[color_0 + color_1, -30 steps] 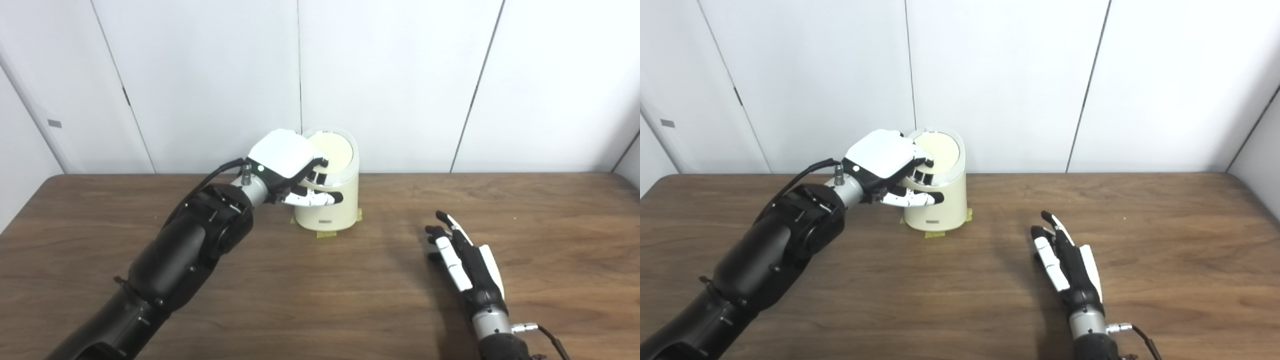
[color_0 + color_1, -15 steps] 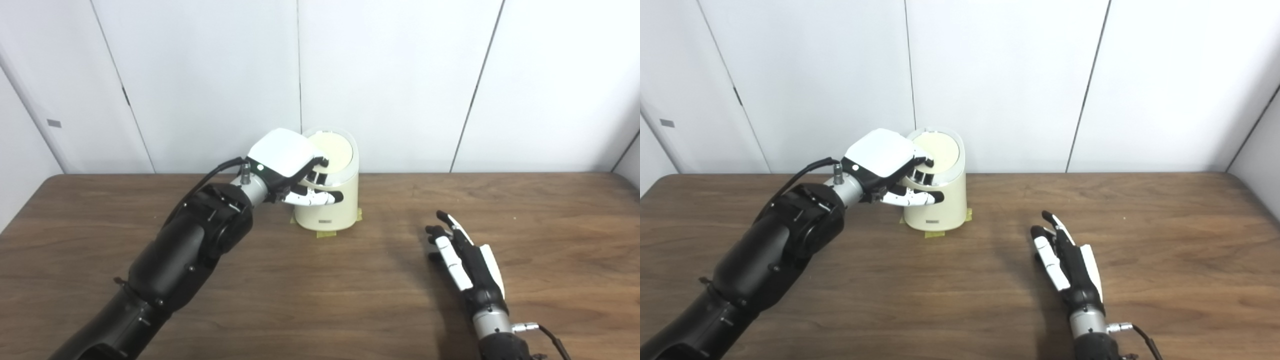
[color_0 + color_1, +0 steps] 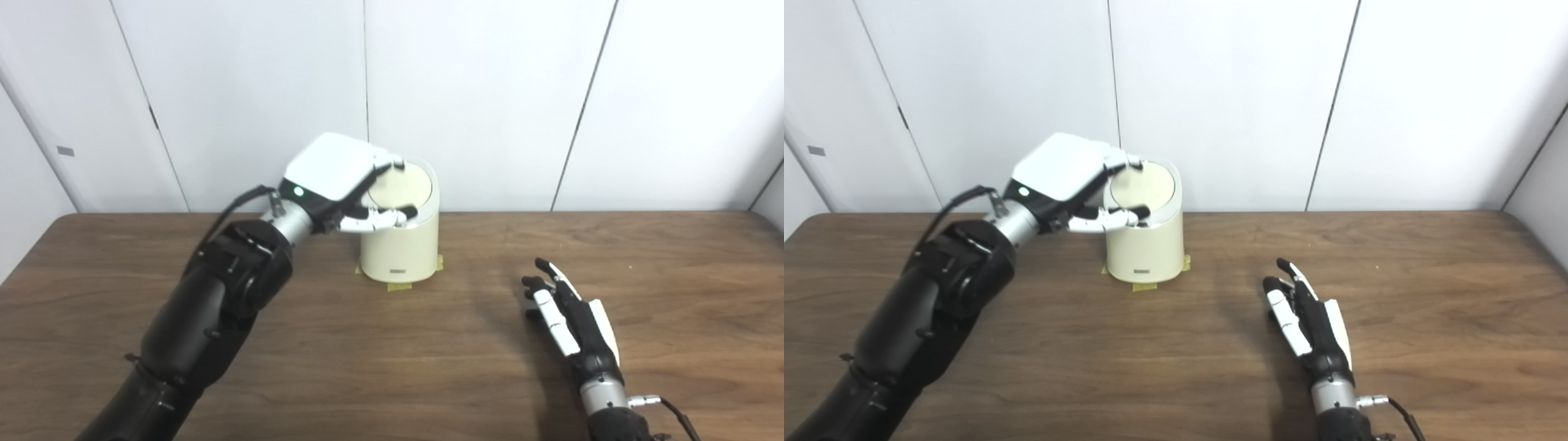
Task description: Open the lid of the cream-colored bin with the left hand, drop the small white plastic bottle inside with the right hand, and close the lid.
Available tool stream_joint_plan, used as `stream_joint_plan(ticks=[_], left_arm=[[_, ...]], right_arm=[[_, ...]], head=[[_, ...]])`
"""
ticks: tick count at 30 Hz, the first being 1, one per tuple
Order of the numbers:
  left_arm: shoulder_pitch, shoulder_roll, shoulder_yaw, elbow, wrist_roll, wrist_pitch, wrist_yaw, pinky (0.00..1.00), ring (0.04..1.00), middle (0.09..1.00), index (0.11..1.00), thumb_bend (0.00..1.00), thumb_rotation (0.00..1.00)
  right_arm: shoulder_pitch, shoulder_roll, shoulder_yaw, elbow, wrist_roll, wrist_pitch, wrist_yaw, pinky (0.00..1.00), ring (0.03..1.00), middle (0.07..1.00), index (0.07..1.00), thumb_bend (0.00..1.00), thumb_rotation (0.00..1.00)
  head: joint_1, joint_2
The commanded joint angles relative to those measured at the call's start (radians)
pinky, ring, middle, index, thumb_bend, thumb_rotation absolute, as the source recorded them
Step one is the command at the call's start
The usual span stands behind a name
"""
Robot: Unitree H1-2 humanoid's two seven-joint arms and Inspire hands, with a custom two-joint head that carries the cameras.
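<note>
The cream-colored bin stands at the back middle of the table, its round lid lying flat and closed on top. My left hand hovers at the bin's upper left, fingers curled over the lid's left edge and thumb reaching across the front of the rim; it holds nothing. My right hand hovers on its side above the table to the bin's front right, fingers spread and empty. No small white bottle shows in either view.
Yellow tape tabs stick out from under the bin's base. The brown wooden table ends at a white panelled wall right behind the bin.
My left hand has risen from the lid's front-left edge to just above the lid, and its thumb now lies across the rim. The right hand has not moved.
</note>
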Motion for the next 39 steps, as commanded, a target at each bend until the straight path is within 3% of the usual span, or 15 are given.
stream_joint_plan(ticks=[1, 8, 13, 17, 23, 27, 29, 33, 39], left_arm=[[-0.015, -0.003, 0.036, -0.048, -0.008, 0.019, 0.037, 0.84, 0.858, 0.855, 0.855, 0.51, 0.92], [0.081, -0.029, 0.134, -0.148, -0.09, 0.053, 0.058, 0.77, 0.864, 0.858, 0.856, 0.47, 0.91], [0.166, -0.04, 0.199, -0.221, -0.155, 0.112, 0.051, 0.76, 0.856, 0.85, 0.838, 0.47, 0.9], [0.233, -0.074, 0.275, -0.261, -0.287, 0.199, 0.043, 0.82, 0.894, 0.875, 0.854, 0.47, 0.91], [0.347, -0.087, 0.324, -0.248, -0.38, 0.191, 0.119, 0.75, 0.84, 0.857, 0.853, 0.42, 0.88], [0.414, -0.13, 0.377, -0.23, -0.496, 0.206, 0.173, 0.78, 0.846, 0.86, 0.852, 0.4, 0.82], [0.445, -0.152, 0.406, -0.222, -0.558, 0.231, 0.184, 0.83, 0.865, 0.858, 0.869, 0.38, 0.86], [0.507, -0.202, 0.453, -0.231, -0.69, 0.272, 0.202, 0.84, 0.894, 0.89, 0.896, 0.4, 0.9], [0.591, -0.22, 0.45, -0.246, -0.756, 0.273, 0.239, 0.84, 0.897, 0.898, 0.914, 0.45, 0.94]], right_arm=[[-0.015, -0.008, -0.007, -0.02, -0.013, -0.009, -0.014, 0.68, 0.793, 0.802, 0.889, 0.42, 0.92], [-0.009, -0.009, -0.008, -0.038, -0.015, -0.012, -0.014, 0.72, 0.799, 0.805, 0.882, 0.45, 0.92], [-0.01, -0.007, -0.02, -0.041, 0.012, -0.028, -0.01, 0.74, 0.813, 0.812, 0.882, 0.45, 0.9], [-0.008, -0.003, -0.029, -0.057, 0.038, -0.03, -0.003, 0.74, 0.827, 0.821, 0.887, 0.47, 0.89], [-0.008, -0.003, -0.035, -0.075, 0.06, -0.051, -0.003, 0.76, 0.835, 0.85, 0.888, 0.48, 0.88], [-0.012, 0.003, -0.043, -0.094, 0.078, -0.042, -0.005, 0.77, 0.841, 0.872, 0.886, 0.5, 0.85], [-0.014, 0.003, -0.046, -0.099, 0.089, -0.039, -0.003, 0.77, 0.841, 0.878, 0.887, 0.5, 0.85], [-0.015, -0.001, -0.051, -0.111, 0.112, -0.032, 0.004, 0.77, 0.85, 0.888, 0.892, 0.5, 0.84], [-0.014, -0.01, -0.056, -0.121, 0.148, -0.038, 0.019, 0.8, 0.866, 0.9, 0.907, 0.52, 0.85]], head=[[-0.004, 0.002], [0.0, 0.003], [0.002, 0.002], [0.001, 0.002], [-0.001, 0.003], [-0.002, 0.006], [-0.003, 0.006], [0.0, 0.012], [0.012, 0.02]])
